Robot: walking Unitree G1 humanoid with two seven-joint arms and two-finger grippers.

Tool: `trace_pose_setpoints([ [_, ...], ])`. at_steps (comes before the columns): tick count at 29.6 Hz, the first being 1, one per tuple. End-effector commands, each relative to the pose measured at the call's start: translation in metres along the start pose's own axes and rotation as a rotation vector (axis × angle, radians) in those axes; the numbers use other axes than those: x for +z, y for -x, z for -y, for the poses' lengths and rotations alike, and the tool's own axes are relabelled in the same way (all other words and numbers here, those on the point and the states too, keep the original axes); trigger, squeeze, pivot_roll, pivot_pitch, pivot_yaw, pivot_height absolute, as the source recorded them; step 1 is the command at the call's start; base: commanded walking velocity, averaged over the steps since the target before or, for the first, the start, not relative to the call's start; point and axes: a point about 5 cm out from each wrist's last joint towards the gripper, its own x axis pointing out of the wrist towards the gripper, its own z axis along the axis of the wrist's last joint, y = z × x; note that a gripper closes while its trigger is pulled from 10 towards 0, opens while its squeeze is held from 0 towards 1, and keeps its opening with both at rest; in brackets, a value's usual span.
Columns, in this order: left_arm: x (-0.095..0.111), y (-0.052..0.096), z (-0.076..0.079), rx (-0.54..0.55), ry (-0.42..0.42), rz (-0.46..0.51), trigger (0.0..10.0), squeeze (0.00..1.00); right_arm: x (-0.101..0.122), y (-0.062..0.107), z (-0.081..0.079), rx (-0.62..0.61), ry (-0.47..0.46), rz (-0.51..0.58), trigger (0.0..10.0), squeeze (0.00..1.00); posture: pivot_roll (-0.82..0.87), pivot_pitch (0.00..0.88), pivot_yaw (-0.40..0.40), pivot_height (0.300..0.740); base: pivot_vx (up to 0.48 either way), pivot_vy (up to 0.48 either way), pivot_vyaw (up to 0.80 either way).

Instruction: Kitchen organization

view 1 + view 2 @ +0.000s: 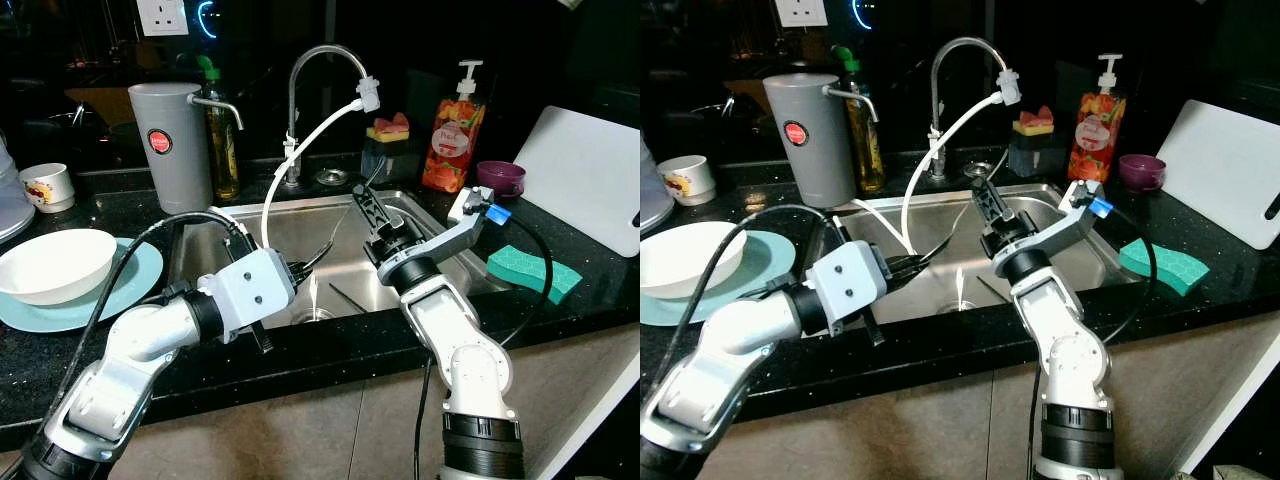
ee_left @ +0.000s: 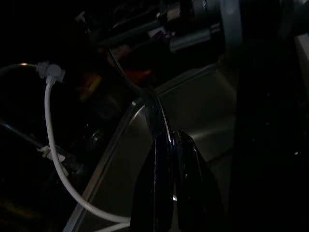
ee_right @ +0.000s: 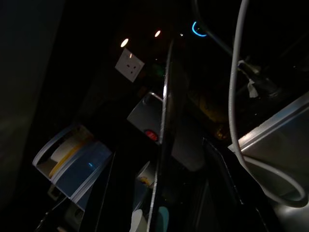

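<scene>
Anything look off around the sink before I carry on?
One oddity: a white hose clipped to the faucet spout loops loosely down into the sink, close to both grippers. The green sponge lies on the counter's front edge. No visible spills or breakage.

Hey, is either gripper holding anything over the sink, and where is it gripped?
The left gripper is shut on a thin metal utensil, pinched at one end. The right gripper's hold cannot be told.
</scene>
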Motion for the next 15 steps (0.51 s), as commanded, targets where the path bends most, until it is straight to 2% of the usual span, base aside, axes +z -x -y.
trace_pose_setpoints([
  [1,0.0052,-0.0013,0.0031,-0.009,-0.024,0.023,10.0,0.0,-0.0152,-0.008,-0.0168,0.057,-0.076,-0.019,10.0,0.0,0.15,0.054,-0.025,0.74,0.0,0.0,0.0],
  [9,0.0043,-0.0022,0.0089,-0.029,-0.034,0.022,10.0,0.0,-0.0149,-0.0101,-0.017,0.06,-0.079,-0.016,10.0,0.0,0.15,0.05,-0.024,0.74,0.0,0.0,0.0],
  [10,0.0038,-0.0021,0.0087,-0.028,-0.035,0.019,10.0,0.0,-0.0142,-0.0105,-0.0159,0.05,-0.083,-0.009,0.2,0.0,0.15,0.05,-0.024,0.74,0.0,0.0,0.0],
  [15,0.0022,-0.0019,0.0081,-0.023,-0.036,0.009,10.0,0.0,-0.0129,-0.01,-0.0148,0.044,-0.09,0.001,0.0,0.0,0.15,0.051,-0.024,0.74,0.0,0.0,0.0],
])
